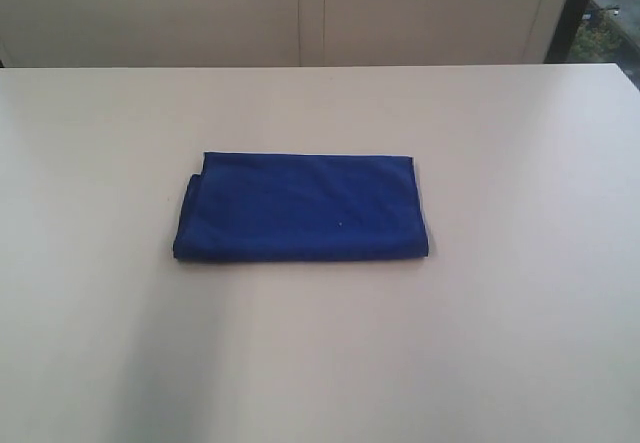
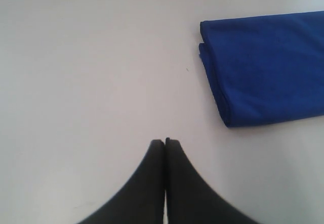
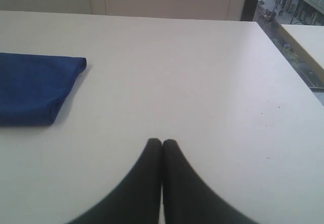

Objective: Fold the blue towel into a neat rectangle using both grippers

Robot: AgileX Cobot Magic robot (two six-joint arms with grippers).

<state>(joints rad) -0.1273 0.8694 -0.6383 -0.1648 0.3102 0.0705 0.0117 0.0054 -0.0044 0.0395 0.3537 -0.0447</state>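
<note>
The blue towel (image 1: 300, 208) lies folded in a flat rectangle of several layers in the middle of the white table (image 1: 520, 163). Neither arm shows in the exterior view. In the left wrist view my left gripper (image 2: 165, 142) is shut with nothing in it, above bare table, well apart from the blue towel (image 2: 268, 67), whose folded end faces it. In the right wrist view my right gripper (image 3: 162, 142) is also shut and empty, with the blue towel (image 3: 33, 87) off to one side and some way off.
A pale wall (image 1: 300, 13) runs behind the table's far edge. A dark window frame (image 1: 575, 8) stands at the far right, with a second pale table (image 3: 304, 37) beyond the table's right edge.
</note>
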